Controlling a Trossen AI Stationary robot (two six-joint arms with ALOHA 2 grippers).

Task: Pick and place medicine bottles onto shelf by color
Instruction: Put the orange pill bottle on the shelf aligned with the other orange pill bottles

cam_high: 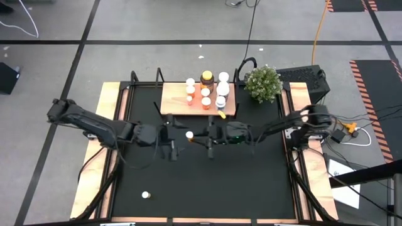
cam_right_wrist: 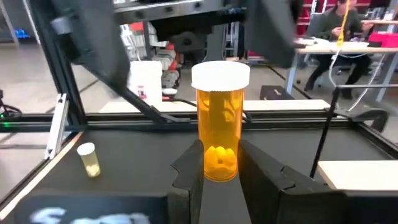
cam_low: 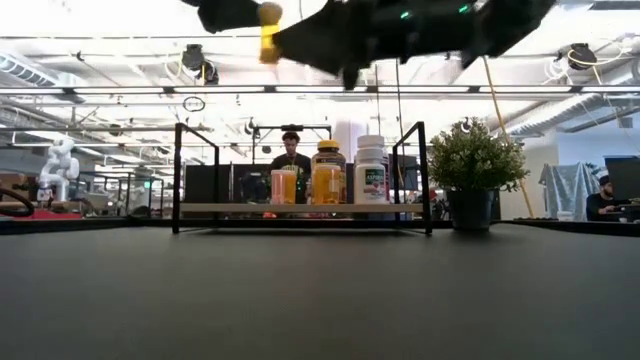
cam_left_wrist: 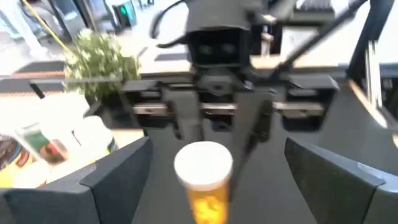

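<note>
At the centre of the high view, the right claw (cam_high: pixel 196 135) is clenched on an orange bottle with a white cap (cam_high: pixel 189 134), holding it upright above the black mat of the table (cam_high: pixel 201 182). In the right wrist view the two dark fingers (cam_right_wrist: pixel 189 171) press against both sides of the amber body (cam_right_wrist: pixel 219 146), with the white cap standing clear above them.

The left claw (cam_high: pixel 178 133) faces it from the left side of the frame, with its fingers (cam_left_wrist: pixel 118 171) spread wide and released on either side of the bottle (cam_left_wrist: pixel 203 177), not touching it.

The shelf (cam_high: pixel 168 103) sits in the upper middle of the high view, just above the two claws. On its right half stand several bottles: white ones (cam_high: pixel 223 88), orange ones (cam_high: pixel 205 93) and a larger amber jar with a yellow lid (cam_high: pixel 206 78). In the low view the jar (cam_low: pixel 328 172) stands between a small orange bottle (cam_low: pixel 284 186) and a white bottle (cam_low: pixel 371 170).

One more small bottle (cam_high: pixel 146 195) stands alone on the mat at the lower left of the high view. A green potted plant (cam_high: pixel 262 83) stands just right of the shelf.
</note>
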